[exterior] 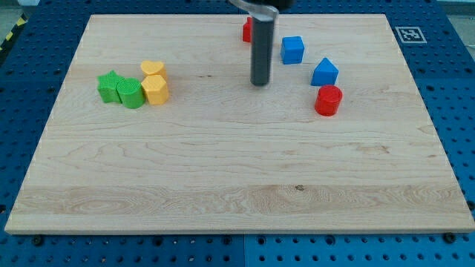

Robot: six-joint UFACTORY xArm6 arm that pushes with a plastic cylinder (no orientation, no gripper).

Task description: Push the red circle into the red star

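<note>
The red circle [328, 100] is a short red cylinder at the view's right, just below a blue triangular block [324, 73]. The red star [246, 30] sits near the view's top, mostly hidden behind my dark rod, so only its left edge shows. My tip [259, 83] rests on the board below the red star and well to the left of the red circle, touching no block.
A blue cube [292, 50] lies right of the rod. At the view's left, a green star [110, 86], a green cylinder [130, 93], a yellow heart [153, 69] and a yellow hexagon [156, 89] cluster together on the wooden board [237, 185].
</note>
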